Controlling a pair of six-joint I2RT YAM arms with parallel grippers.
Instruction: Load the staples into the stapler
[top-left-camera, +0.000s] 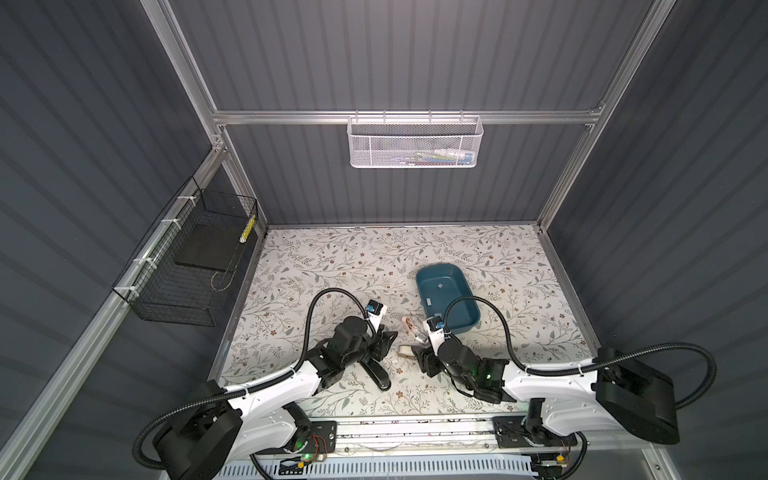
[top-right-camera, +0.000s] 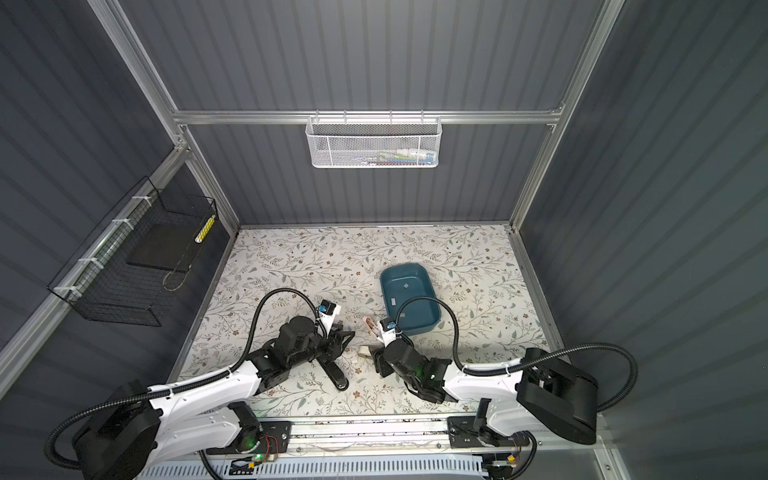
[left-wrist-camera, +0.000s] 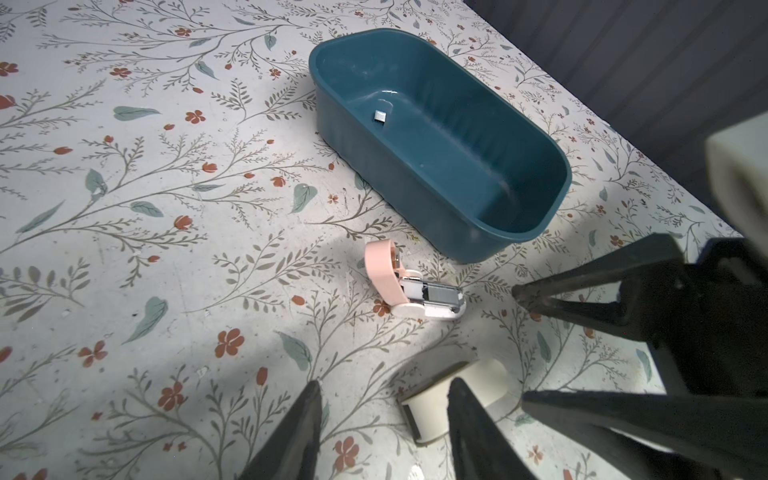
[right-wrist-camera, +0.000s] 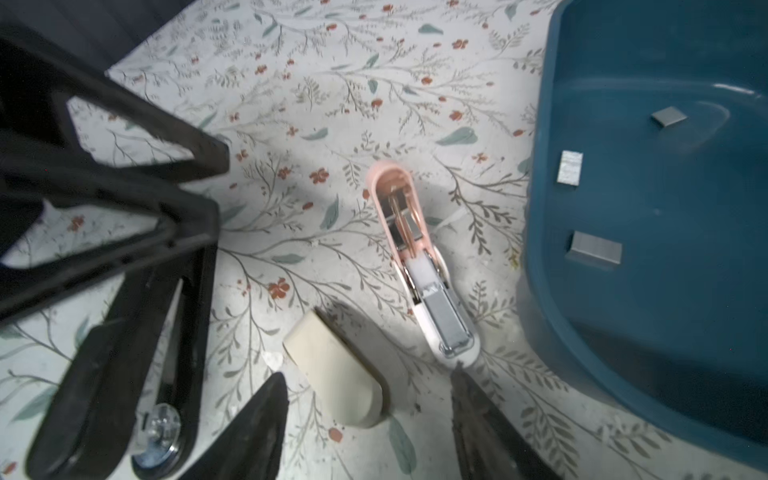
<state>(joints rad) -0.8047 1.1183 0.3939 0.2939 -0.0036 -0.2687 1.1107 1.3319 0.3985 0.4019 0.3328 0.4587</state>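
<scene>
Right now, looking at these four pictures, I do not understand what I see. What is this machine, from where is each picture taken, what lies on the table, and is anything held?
This is a robot with two white and black arms, each ending in a two-fingered black gripper. Two pictures look down from overhead at the flower-patterned tabletop; the other two come from a camera on each wrist. On the table lie a pink-and-white plastic stapler, hinged open, a cream rounded plastic object beside it, and a teal oval plastic tub holding silver-grey strips of staples. A long black object, perhaps another stapler, lies partly under the left arm. The left gripper and right gripper both stand open and hold nothing.
</scene>
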